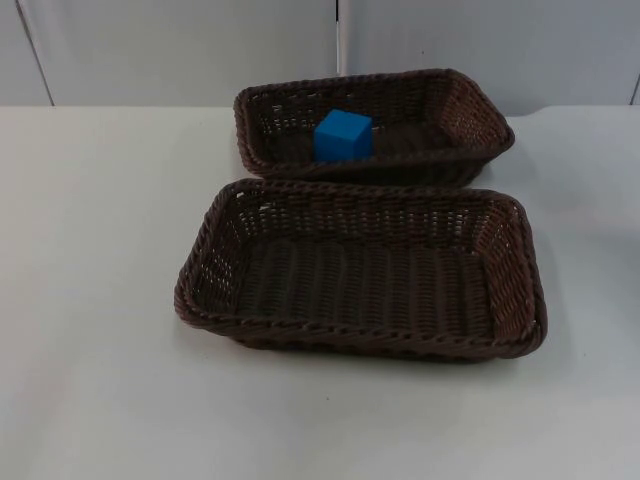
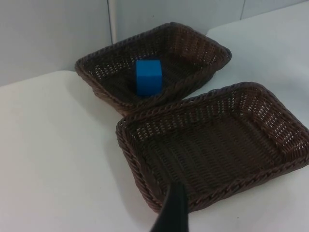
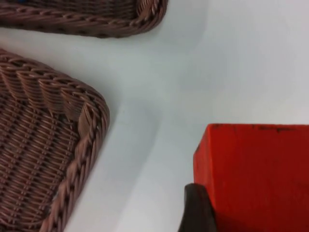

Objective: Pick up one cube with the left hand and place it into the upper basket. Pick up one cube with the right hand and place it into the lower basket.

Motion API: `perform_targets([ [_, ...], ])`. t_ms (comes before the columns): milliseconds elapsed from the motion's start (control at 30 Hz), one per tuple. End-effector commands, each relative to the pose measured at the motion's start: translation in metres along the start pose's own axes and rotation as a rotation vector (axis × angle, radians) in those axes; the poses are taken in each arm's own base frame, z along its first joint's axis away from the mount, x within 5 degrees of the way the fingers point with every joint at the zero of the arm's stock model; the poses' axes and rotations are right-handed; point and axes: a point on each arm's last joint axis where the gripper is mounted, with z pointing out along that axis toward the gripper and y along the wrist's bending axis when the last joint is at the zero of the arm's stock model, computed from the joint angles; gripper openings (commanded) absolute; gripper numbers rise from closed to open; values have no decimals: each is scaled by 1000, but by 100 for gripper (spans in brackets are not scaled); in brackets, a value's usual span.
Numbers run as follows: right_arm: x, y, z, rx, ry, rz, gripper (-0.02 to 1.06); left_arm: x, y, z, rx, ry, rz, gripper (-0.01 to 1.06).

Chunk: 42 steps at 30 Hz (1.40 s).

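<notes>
A blue cube rests inside the upper brown wicker basket. Nothing lies in the lower basket. My left gripper hovers high up, well away from the baskets, holding nothing that I can see. My right gripper is shut on a red cube, one black finger pressed against the cube's side. The red cube is over bare white table, just outside a corner of the lower basket and some way from a corner of the upper basket.
The two baskets stand close together on the white table, the upper one near the grey partition wall. Bare table stretches on both sides of the baskets and in front of the lower one.
</notes>
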Motion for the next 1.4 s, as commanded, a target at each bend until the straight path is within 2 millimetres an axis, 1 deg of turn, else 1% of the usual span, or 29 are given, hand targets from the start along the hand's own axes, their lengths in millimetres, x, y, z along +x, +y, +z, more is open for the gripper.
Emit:
perform_targets([
  [0,-4,9,-5,-20,-36,-24,0,1,0,-1,-4,-1,0,72],
  [67,-4,10,-5,-21,-39,-36,0,1,0,-1,-4,-1,0,72],
  [100,-6,21,-5,-41,-50,-74,0,1,0,-1,-4,-1,0,72],
  [233,-10,55,-8,-102,-84,-155,0,1,0,-1,-5,-1,2,72],
  [267,-10,55,-8,-102,-84,-155,0,1,0,-1,-5,-1,2,72],
  [367,-10,80,-11,-148,-94,-212,0,1,0,-1,-6,-1,4,72],
  [400,-10,80,-11,-148,-94,-212,0,1,0,-1,-6,-1,4,72],
  [433,-9,91,-12,-168,-97,-238,0,1,0,-1,-6,-1,4,72],
  [533,-7,108,-15,-201,-102,-279,0,1,0,-1,-6,-1,4,72],
  [567,-7,108,-15,-201,-102,-279,0,1,0,-1,-6,-1,4,72],
  [700,-5,124,-19,-231,-109,-323,0,1,0,-1,-6,-1,4,72],
  [933,-3,137,-19,-260,-114,-351,0,1,0,-1,-6,-1,4,72],
  [1033,-1,141,-8,-264,-82,-355,0,1,0,-1,-6,-1,4,72],
  [1067,-1,141,-8,-264,-82,-355,0,1,0,-1,-6,-1,4,72],
  [1200,2,146,13,-267,-56,-346,0,1,0,-1,-6,-1,4,72],
  [1233,2,146,13,-267,-56,-346,0,1,0,-1,-6,-1,4,72],
  [1367,0,154,31,-293,-30,-306,0,1,0,-1,-6,-1,4,72],
])
